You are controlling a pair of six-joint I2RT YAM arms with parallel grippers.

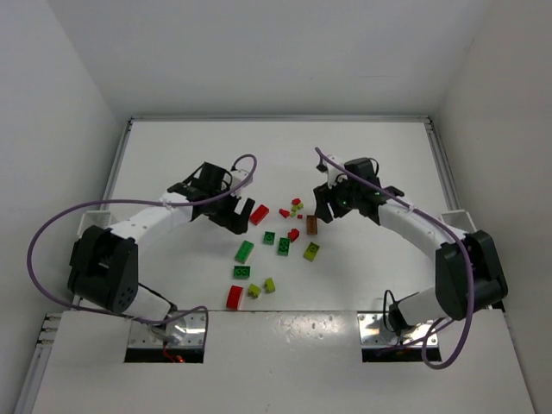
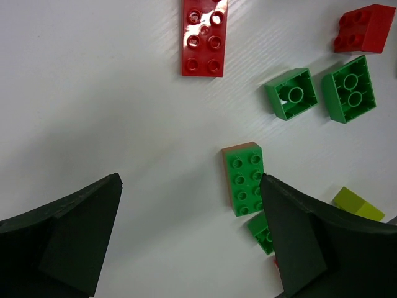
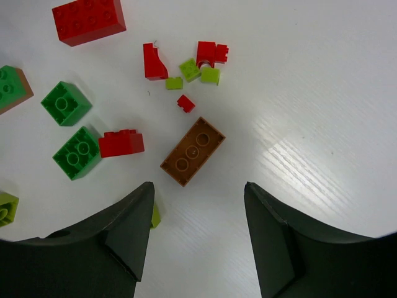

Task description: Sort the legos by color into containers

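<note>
Left gripper (image 2: 190, 180) gapes wide, empty, a green brick (image 2: 244, 179) just beside one finger. Right gripper (image 3: 198, 186) stands parted, empty, a brown brick (image 3: 193, 151) just ahead.

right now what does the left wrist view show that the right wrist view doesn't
Only the left wrist: a small green brick half hidden beside a finger of the open left gripper. Only the right wrist: a brown brick just ahead of the open right gripper, and a cluster of small red and lime bits. Both: the long red brick, the two square green bricks and the white table.
</note>
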